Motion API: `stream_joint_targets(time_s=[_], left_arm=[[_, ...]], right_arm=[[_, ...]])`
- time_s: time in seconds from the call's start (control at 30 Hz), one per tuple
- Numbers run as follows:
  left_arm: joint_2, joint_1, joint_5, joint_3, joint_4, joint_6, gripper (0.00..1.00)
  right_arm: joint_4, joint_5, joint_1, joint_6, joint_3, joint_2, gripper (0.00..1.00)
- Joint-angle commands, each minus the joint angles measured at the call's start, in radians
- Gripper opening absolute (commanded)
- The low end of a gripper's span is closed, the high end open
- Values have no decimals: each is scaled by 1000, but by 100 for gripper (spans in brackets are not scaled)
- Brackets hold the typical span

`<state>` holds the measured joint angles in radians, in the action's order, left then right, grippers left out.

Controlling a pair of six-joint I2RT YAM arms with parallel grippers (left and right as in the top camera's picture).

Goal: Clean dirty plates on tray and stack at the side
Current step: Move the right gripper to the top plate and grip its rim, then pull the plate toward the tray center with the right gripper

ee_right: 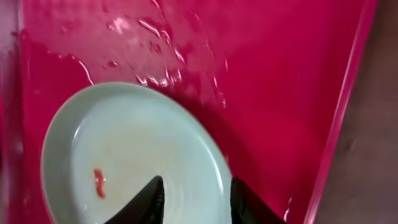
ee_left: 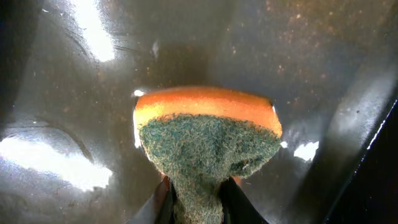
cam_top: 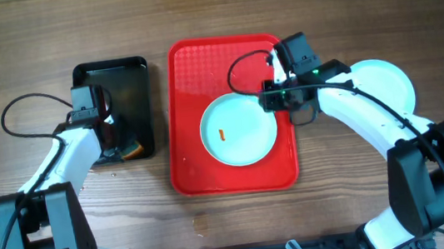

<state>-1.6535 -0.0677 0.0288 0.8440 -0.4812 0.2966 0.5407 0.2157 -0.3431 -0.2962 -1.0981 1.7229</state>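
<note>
wooden table (cam_top: 29, 46) with side plate (cam_top: 389, 80), overhead view only

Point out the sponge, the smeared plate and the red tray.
sponge (ee_left: 205, 143): left wrist view, green scouring face.
smeared plate (cam_top: 244, 134): overhead view, bare centre of the plate.
red tray (cam_top: 199, 68): overhead view, bare upper-left floor.

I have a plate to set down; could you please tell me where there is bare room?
Free: the red tray's far half, beyond the plate; the table beyond that tray. Crowded: the red tray's right edge, under the right tool.
</note>
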Motion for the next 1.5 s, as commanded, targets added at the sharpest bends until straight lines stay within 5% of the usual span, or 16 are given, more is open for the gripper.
stream_joint_targets(time_s=[0.0,0.37,0.43,0.47,0.6,0.8,0.97,1.13,1.33,1.47], left_arm=[[-18,-3,16,-15,-8,-5,19],[-18,-3,16,-15,-8,-5,19],[-18,-3,16,-15,-8,-5,19],[-18,-3,16,-15,-8,-5,19],[-18,-3,18,-15,-9,-5,17],[-14,-3,72,-14,-9,-6,17],[15,-3,72,-13,-29,-6,18],[79,-3,71,-13,-54,-6,25],[111,-2,49,-13,-39,-5,35],[79,-2,50,-15,-30,-3,37]], right_arm=[[-16,-35,1,322,8,-5,35],[-3,9,0,333,85,96,34],[-16,9,0,309,93,122,27],[-17,9,0,283,93,134,18],[-17,9,0,143,89,131,7],[17,23,0,-239,77,98,4],[20,92,0,-352,77,88,4],[10,75,1,-248,77,87,36],[-74,-36,2,6,77,87,31],[-76,-37,2,12,77,87,25]])
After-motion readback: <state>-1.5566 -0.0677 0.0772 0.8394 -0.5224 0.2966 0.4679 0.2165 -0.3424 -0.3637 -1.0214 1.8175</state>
